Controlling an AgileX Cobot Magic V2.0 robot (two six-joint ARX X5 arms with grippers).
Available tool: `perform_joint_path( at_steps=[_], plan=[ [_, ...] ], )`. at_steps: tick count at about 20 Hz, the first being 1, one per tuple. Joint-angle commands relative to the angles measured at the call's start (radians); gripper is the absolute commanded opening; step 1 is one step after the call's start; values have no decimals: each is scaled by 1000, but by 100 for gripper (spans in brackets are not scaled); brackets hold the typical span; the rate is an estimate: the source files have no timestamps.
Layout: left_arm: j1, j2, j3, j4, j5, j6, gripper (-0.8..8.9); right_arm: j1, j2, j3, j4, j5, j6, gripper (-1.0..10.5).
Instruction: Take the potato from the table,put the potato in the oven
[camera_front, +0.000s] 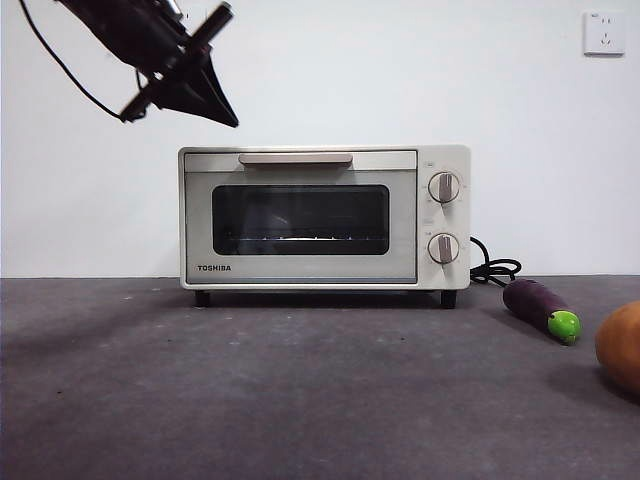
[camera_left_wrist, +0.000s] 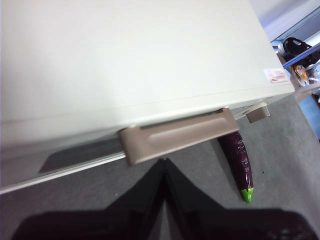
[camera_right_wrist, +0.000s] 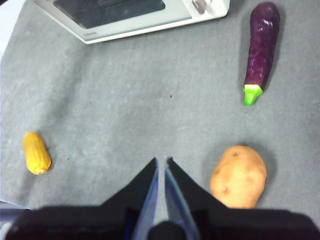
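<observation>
the left gripper (camera_left_wrist: 163, 165), jaws together, hangs above the oven (camera_front: 300, 215) handle; the door is shut. the right gripper (camera_right_wrist: 161, 162), jaws together, hovers high above and to one side of the potato (camera_right_wrist: 238, 176) on the table (camera_right_wrist: 125, 100). it looks firm, smooth, fairly heavy; i'd grip its middle.

Even, bright light; soft shadows under the oven (camera_front: 300, 215); left wrist view mostly clear.
</observation>
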Motion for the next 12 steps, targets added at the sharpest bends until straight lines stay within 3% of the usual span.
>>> perform_joint_path(
  at_steps=[1,4,8,12],
  plan=[
    [-17,52,35,4,0,3,-6,0,0,5,-17,-3,-11,31],
    [-35,95,55,25,-19,2,-6,0,0,5,-66,-3,-18,31],
    [-53,108,55,37,-126,8,-6,0,-1,5,-117,-3,-41,31],
    [-61,110,55,21,-140,42,-6,0,-1,5,-129,-3,-41,31]
  ],
)
